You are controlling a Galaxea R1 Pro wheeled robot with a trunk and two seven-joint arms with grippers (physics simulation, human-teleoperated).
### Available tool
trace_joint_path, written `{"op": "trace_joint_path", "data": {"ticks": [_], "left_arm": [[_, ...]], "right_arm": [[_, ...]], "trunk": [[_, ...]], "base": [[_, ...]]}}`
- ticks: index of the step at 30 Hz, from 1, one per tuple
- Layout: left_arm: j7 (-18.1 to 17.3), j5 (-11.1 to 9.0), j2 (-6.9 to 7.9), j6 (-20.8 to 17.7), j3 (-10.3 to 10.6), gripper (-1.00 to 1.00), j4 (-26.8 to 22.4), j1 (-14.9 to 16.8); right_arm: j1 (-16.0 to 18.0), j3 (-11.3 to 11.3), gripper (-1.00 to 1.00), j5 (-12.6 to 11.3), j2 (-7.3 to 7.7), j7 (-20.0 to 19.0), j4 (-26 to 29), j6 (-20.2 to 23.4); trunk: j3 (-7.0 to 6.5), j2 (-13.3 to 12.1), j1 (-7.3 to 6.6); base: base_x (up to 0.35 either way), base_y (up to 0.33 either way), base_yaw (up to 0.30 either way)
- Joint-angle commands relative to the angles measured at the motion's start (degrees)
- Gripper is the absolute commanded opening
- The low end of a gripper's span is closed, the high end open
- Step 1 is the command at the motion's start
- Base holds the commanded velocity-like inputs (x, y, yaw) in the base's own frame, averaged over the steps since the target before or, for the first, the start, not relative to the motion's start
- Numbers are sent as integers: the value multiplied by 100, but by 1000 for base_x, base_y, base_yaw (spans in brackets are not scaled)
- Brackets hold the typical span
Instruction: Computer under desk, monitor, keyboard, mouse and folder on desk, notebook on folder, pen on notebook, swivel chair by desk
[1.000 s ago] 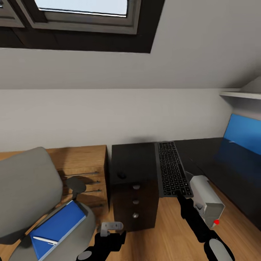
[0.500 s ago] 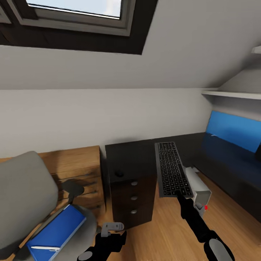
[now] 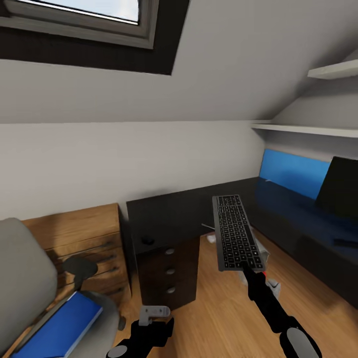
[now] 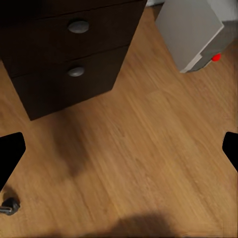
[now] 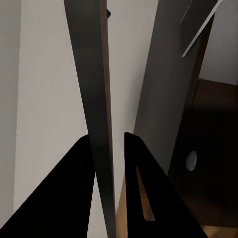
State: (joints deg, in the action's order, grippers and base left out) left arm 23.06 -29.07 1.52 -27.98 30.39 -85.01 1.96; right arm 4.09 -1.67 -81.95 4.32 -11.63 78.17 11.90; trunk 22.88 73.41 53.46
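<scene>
1. Right gripper (image 3: 247,270) is clamped on the near short edge of the keyboard (image 3: 235,231), held in air above open wood floor (image 3: 219,308).
2. Counter (image 3: 169,219) lies beyond; mouse (image 3: 147,240) sits near its front edge.
3. Left gripper (image 3: 154,318) is spread wide, holding nothing.
4. Folder (image 3: 59,330) lies on the swivel chair (image 3: 25,283); probably the monitor (image 3: 343,189) at far right.

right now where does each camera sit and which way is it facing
Head view: sits high, facing forward and down at the long black desk; both dark arms show, right tool gripping the slim silver-framed keyboard.
Left wrist view: faces down at wooden floor beside the desk drawers; open left tool tips show at the edges.
Right wrist view: looks along black fingers clamping the keyboard edge-on.
Shared: head and left wrist views both show the light grey computer tower.
</scene>
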Motion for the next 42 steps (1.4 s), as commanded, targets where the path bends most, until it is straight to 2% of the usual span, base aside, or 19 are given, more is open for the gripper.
{"op": "trace_joint_path", "data": {"ticks": [1,7,20,32,42], "left_arm": [[58,-59,6,-5,25,100,-8,6],[58,-63,6,-6,112,100,-1,6],[58,-64,6,-6,125,100,2,6],[58,-68,8,-6,116,100,2,6],[58,-64,12,-6,116,100,2,6]], "right_arm": [[4,-8,-100,-64,-2,-26,-1,41],[4,-8,-100,-62,-2,-35,-3,37],[4,-26,-100,-62,-2,-24,-17,-128],[4,-46,-100,-71,-37,-17,-164,-159],[4,-47,-100,-67,-44,18,-282,-248]], "trunk": [[6,4,0],[6,4,0],[11,4,0],[15,4,0],[53,4,0]], "base": [[-47,245,-264],[-21,121,-264],[-1,8,-259],[0,0,-25],[0,0,-208]]}}
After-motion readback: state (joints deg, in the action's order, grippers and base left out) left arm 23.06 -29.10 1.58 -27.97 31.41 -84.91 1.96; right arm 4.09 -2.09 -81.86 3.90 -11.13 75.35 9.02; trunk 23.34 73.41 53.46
